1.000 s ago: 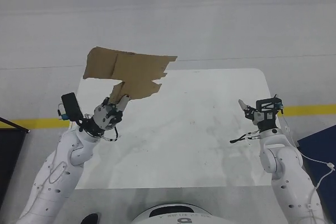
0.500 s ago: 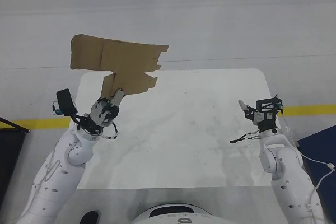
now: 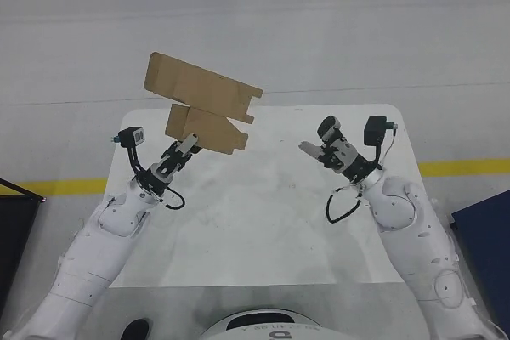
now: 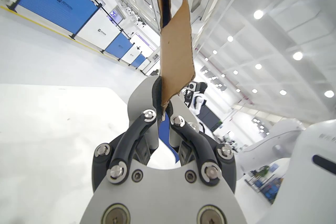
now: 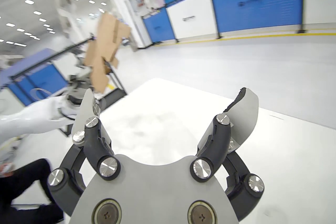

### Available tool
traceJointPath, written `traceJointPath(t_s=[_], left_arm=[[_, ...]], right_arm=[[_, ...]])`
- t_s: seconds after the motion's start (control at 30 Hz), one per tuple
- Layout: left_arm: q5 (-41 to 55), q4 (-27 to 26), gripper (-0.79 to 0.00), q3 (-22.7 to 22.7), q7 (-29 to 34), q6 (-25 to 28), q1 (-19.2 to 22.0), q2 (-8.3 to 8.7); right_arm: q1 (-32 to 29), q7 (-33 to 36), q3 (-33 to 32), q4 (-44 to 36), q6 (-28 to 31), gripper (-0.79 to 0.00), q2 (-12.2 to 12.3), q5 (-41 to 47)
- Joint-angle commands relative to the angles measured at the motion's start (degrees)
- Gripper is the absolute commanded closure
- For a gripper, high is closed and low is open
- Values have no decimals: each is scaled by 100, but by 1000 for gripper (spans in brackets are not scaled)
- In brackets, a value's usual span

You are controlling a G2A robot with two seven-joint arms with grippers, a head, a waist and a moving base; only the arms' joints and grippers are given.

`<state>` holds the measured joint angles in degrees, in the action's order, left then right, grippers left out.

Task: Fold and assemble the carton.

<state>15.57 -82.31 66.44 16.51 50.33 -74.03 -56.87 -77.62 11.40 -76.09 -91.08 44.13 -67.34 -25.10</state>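
Note:
A flat, unfolded brown carton (image 3: 202, 102) hangs in the air above the far left part of the white table (image 3: 272, 221). My left gripper (image 3: 184, 150) is shut on its lower flap, and the carton (image 4: 175, 57) rises edge-on from between the fingers in the left wrist view. My right gripper (image 3: 320, 141) stands open and empty above the table's far right part, level with the carton and apart from it. From the right wrist the carton (image 5: 105, 51) shows farther off, beyond the open fingers (image 5: 242, 109).
A yellow floor line (image 3: 476, 167) runs past both sides of the table. A dark frame (image 3: 4, 221) stands at the left edge and a blue panel (image 3: 501, 229) at the right. The table's near half is bare.
The right arm has swung in from the table's right edge toward the middle. The left arm has turned the carton and brought it rightward, closer over the table.

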Motion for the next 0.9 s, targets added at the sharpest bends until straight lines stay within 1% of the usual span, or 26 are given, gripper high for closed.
traceJointPath(t_s=[0.0,0.3,0.33,0.4,0.47,0.57,0.7,0.73,0.8,0.87], left_arm=[[80,7,0,15,-4,1,4,-1],[80,7,0,15,-4,1,4,-1],[147,-12,0,-57,56,-123,-71,-10],[271,-59,0,-144,439,-308,-147,-2],[573,-117,0,-190,918,-451,-188,16],[866,-193,0,-163,1600,-687,-207,59],[1224,-380,0,-52,2224,-1016,-174,102],[1306,-414,0,-46,2371,-1125,-164,108],[1554,-475,0,-97,2666,-1356,-155,105],[1553,-452,0,-158,2919,-1477,-116,100]], right_arm=[[82,221,97,101,147,-785,-1,817],[82,221,97,101,147,-785,-1,817],[82,221,97,101,147,-785,-1,817],[56,237,137,104,145,-785,-5,857],[-20,406,397,165,118,-785,-30,1389],[125,874,596,451,-49,-785,-39,2051],[299,1400,788,745,335,-785,-47,3014],[339,1558,846,796,471,-754,-48,3267],[426,1878,957,873,681,-628,-47,3764],[520,2177,1029,954,762,-591,-40,4115]])
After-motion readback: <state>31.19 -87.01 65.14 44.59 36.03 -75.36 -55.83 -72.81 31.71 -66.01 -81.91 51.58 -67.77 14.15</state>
